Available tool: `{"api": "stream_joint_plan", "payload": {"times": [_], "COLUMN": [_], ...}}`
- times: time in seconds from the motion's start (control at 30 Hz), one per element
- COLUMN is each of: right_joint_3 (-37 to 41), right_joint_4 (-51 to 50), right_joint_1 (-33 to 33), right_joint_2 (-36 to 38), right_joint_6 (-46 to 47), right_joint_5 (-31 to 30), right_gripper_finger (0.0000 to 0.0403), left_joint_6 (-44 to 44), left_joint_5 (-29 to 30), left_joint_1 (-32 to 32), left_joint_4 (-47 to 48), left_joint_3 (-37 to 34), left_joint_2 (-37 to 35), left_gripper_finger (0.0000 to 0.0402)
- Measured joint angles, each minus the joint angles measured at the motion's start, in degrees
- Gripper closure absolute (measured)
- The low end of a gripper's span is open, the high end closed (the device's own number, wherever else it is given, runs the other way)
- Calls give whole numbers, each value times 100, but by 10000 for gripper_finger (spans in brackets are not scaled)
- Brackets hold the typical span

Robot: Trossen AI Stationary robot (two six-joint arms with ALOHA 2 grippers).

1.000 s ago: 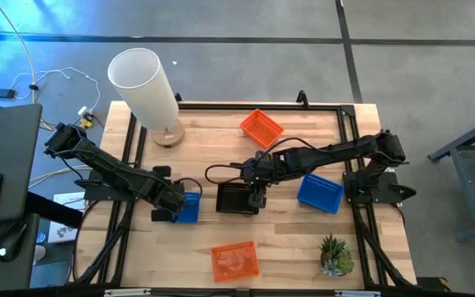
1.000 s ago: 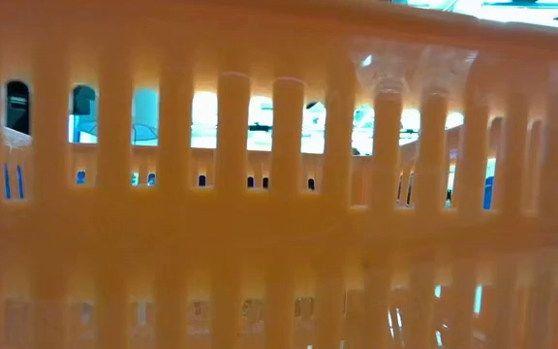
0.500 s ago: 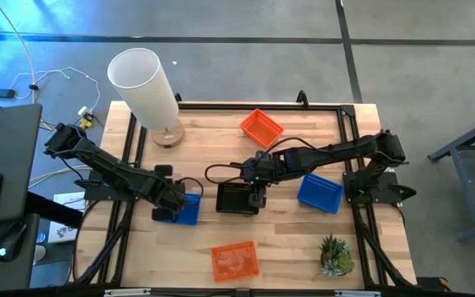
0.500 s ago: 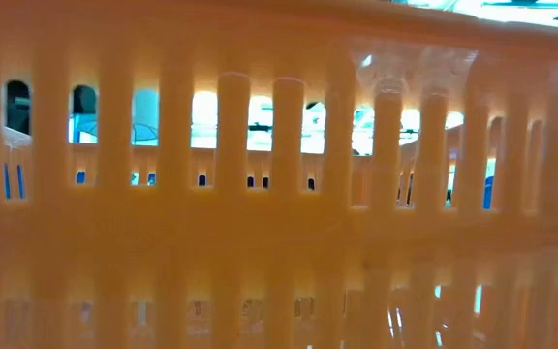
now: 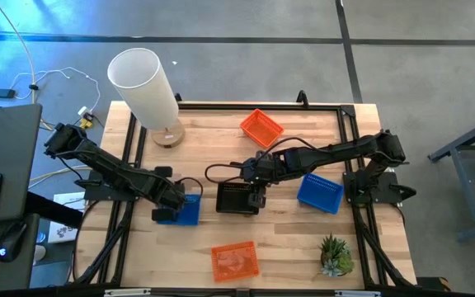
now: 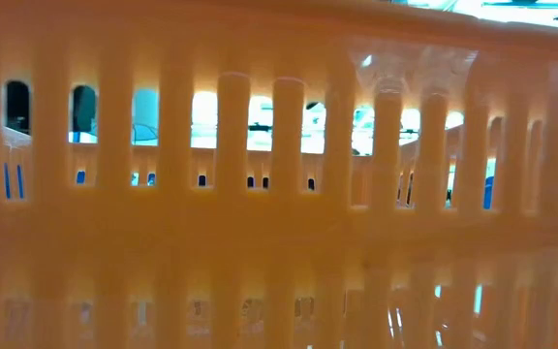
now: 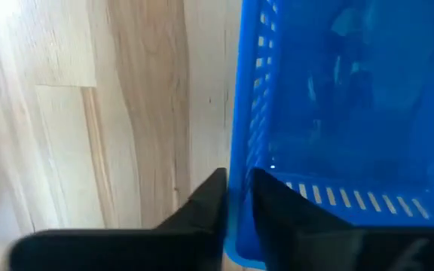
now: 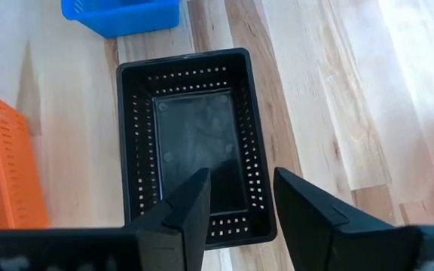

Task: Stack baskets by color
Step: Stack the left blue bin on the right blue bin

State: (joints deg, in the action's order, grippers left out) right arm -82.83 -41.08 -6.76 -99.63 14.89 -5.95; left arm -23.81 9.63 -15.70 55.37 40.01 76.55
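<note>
Left gripper (image 7: 236, 197) pinched on rim of blue basket (image 7: 337, 128) at worktop (image 5: 287, 239) left. Right gripper (image 8: 239, 197) parted, empty, above black basket (image 8: 194, 143). Thin hold: could slip on lifting.

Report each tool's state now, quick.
Left tool: shut on the wall of the blue basket.
Right tool: open above the black basket, holding nothing.

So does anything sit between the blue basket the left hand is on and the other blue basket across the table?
Yes. In the high view the black basket, with the right hand hovering open over it, lies on the straight line between the left hand's blue basket and the far blue basket.
</note>
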Motion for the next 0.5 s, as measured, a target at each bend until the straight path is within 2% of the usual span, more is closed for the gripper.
{"api": "stream_joint_plan", "payload": {"times": [0.1,0.5], "right_joint_3": [0,2], "right_joint_4": [-2,205], "right_joint_1": [-7,-63], "right_joint_2": [0,0], "right_joint_6": [31,116], "right_joint_5": [19,47], "right_gripper_finger": [270,270], "left_joint_6": [-61,-256], "left_joint_5": [-8,15], "left_joint_1": [0,-4], "left_joint_4": [-41,-278], "left_joint_3": [6,211], "left_joint_2": [-4,-269], "left_gripper_finger": [393,401]}}
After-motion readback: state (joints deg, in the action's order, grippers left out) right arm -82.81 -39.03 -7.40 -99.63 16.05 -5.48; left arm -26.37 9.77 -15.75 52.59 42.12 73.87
